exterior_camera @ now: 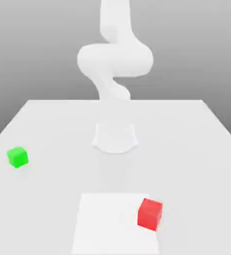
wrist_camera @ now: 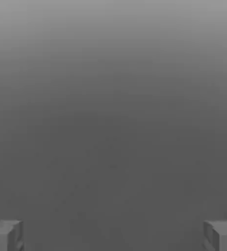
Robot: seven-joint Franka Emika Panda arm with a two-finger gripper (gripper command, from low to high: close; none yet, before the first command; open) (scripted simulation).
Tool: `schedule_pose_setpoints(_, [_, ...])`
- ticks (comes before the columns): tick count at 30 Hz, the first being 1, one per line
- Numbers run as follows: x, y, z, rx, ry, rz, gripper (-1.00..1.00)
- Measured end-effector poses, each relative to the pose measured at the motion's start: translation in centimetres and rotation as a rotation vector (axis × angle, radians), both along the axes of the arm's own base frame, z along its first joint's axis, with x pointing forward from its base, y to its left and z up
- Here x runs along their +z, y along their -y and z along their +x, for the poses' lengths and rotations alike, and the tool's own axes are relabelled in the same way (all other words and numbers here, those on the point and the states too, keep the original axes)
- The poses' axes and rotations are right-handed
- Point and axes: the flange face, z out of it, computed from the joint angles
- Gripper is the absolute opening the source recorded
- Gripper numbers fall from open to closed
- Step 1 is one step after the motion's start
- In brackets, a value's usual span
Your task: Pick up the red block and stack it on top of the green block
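The small matte red cube sat on the pale grey table near the front edge, toward the exterior view's right, overlapping a lighter square patch. The small matte green cube rested well apart from it, out at the exterior view's left and farther back. In the hand view the gripper stood wide — one grey fingertip at each side, nothing between them. The white arm rose behind both cubes, roughly midway across; its hand could not be made out clearly there. The coming move seemed to turn on this: the red cube lay forward of the arm's base and off to the exterior view's right — the fingers would need to travel that way and descend.
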Motion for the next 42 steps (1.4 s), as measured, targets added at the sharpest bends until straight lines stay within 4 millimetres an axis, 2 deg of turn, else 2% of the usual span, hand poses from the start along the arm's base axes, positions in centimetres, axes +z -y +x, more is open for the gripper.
schedule_pose_setpoints(2, [-4.3,-0.9,2.5,-0.028,-0.071,0.027,0.0])
schedule_pose_setpoints(5, [-10.7,-2.1,5.2,-0.071,-0.172,0.06,0.0])
schedule_pose_setpoints(8, [-17.2,-3.3,6.9,-0.117,-0.271,0.086,0.0])
schedule_pose_setpoints(11, [-23.8,-4.5,7.6,-0.166,-0.37,0.107,0.0])
schedule_pose_setpoints(15, [-32.5,-6.0,6.9,-0.236,-0.5,0.125,0.0])
schedule_pose_setpoints(20, [-42.5,-7.7,3.8,-0.326,-0.662,0.131,0.0])
schedule_pose_setpoints(22, [-45.6,-7.9,2.9,-0.352,-0.697,0.131,0.0])
schedule_pose_setpoints(26, [-50.2,-7.9,2.6,-0.36,-0.708,0.132,0.0])
schedule_pose_setpoints(27, [-51.2,-7.9,2.5,-0.36,-0.709,0.132,-1.0])
schedule_pose_setpoints(34, [-51.5,-7.9,2.5,-0.36,-0.707,0.132,-1.0])
schedule_pose_setpoints(39, [-46.8,-7.9,2.6,-0.361,-0.708,0.132,-1.0])
schedule_pose_setpoints(40, [-46.0,-7.3,2.6,-0.384,-0.706,0.139,-1.0])
schedule_pose_setpoints(42, [-45.2,-3.6,2.9,-0.528,-0.696,0.188,-1.0])
